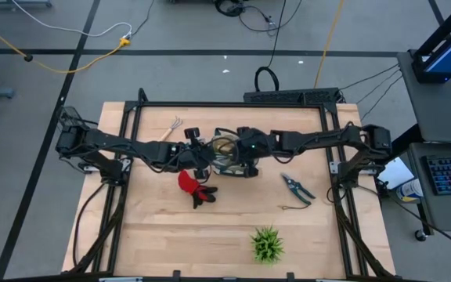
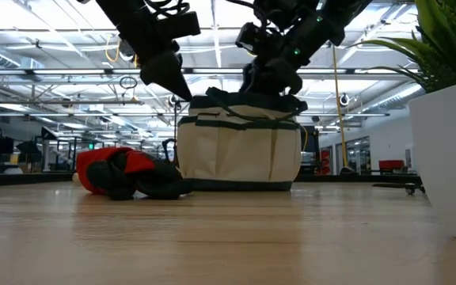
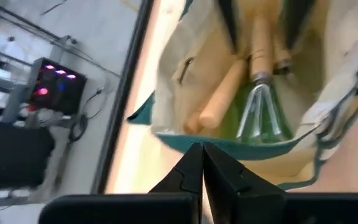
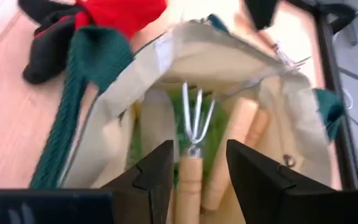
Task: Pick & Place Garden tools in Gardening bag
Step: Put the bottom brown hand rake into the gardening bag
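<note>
Cream fabric with dark green trim forms the small gardening bag [image 1: 227, 150] mid-table, holding a wooden-handled silver rake [image 4: 192, 140] among other wooden handles. The right gripper [image 4: 197, 165] hangs over its mouth with fingers spread, while the left gripper [image 3: 202, 163] sits at the bag's rim, fingers pressed together. A red-and-black glove [image 1: 195, 187] lies just beside the bag, dark-handled pruning shears [image 1: 296, 187] farther off.

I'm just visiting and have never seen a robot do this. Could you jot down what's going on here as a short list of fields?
Bag: cream gardening bag mid-table, open
Inside bag: small rake and wooden handles
Right gripper: above the bag's mouth, jaws open, holding nothing
Left gripper: at the bag's edge, jaws shut
Still outside: red-and-black glove, pruning shears, another rake
Not a tool: green plant
</note>
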